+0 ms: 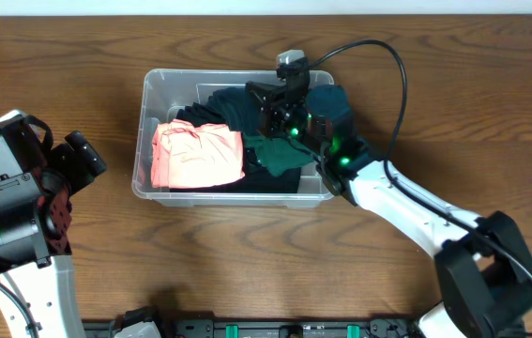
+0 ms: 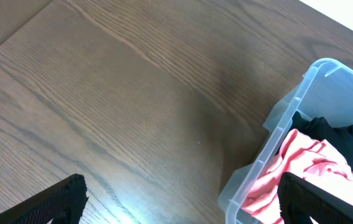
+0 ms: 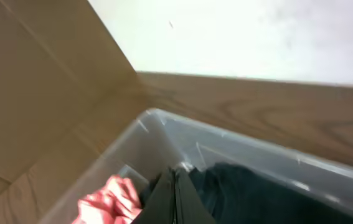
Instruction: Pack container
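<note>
Above the container, the right gripper (image 3: 176, 190) has its two fingers pressed together into one dark wedge, with no gap showing between them. Its tip is above black clothing (image 1: 217, 111). Whether a fold of cloth is pinched in the seam cannot be told from the wrist view. My judgement is that it is either about to tuck the dark pile down or has just set something there, since the arm reaches in over the near right rim and ends well above the middle of the load.

Below it the clothes lie side by side, not heaped. A coral-pink garment (image 1: 197, 156) fills the left part, a dark green garment (image 1: 280, 152) lies below the gripper towards the near wall, and a teal garment (image 1: 333, 101) sits bunched at the right end. That spread probably keeps the load below the rim.

The container (image 1: 140, 155) is a clear plastic bin standing on the wooden table (image 1: 247, 263), towards its far side and about central.

The left gripper (image 2: 182, 186) hangs well apart from the bin over bare wood. Its fingers (image 2: 70, 196) are spread wide and hold nothing, probably parked there to leave its partner room.
</note>
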Robot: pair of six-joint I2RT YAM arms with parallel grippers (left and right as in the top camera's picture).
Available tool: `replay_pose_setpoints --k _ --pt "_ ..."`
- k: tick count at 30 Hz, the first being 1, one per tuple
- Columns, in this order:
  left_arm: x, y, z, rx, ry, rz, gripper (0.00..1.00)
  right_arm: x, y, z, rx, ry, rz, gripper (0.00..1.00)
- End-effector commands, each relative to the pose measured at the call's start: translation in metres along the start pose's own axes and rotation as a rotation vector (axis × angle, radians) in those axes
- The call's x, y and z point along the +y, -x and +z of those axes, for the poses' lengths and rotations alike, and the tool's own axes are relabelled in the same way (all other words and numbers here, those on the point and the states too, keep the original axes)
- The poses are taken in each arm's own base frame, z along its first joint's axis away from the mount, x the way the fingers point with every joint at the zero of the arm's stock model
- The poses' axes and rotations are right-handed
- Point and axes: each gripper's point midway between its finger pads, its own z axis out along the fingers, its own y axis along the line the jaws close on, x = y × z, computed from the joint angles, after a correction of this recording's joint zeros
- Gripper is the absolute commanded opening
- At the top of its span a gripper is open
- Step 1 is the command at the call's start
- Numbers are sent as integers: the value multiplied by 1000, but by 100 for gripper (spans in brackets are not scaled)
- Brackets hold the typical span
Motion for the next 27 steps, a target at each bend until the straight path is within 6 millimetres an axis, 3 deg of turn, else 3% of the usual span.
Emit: replay_pose_setpoints --k 1,5,7,10,13,16,20,22,25,27 --pt "4 0 0 -1 16 -13 98 -25 -59 22 123 -40 12 1" --pt "4 0 0 -1 16 -13 98 -52 -129 38 268 -71 44 1" --pt "4 0 0 -1 16 -12 98 -55 -153 39 329 -53 62 1" --pt "4 0 0 -1 16 -13 98 -55 -160 39 354 -38 79 1" --pt "4 0 0 -1 16 -13 98 -46 -140 37 319 -17 72 1" --pt "4 0 0 -1 16 -12 98 -32 -107 29 270 10 60 1" --pt "4 0 0 -1 16 -12 98 -16 -38 1 159 21 14 4" --pt "4 0 0 -1 16 -13 98 -12 -2 -20 101 15 -23 29" --pt "4 0 0 -1 16 -12 98 -18 46 -60 28 -34 -67 45" --pt "4 0 0 -1 16 -12 98 -31 68 -87 0 -92 -73 55"
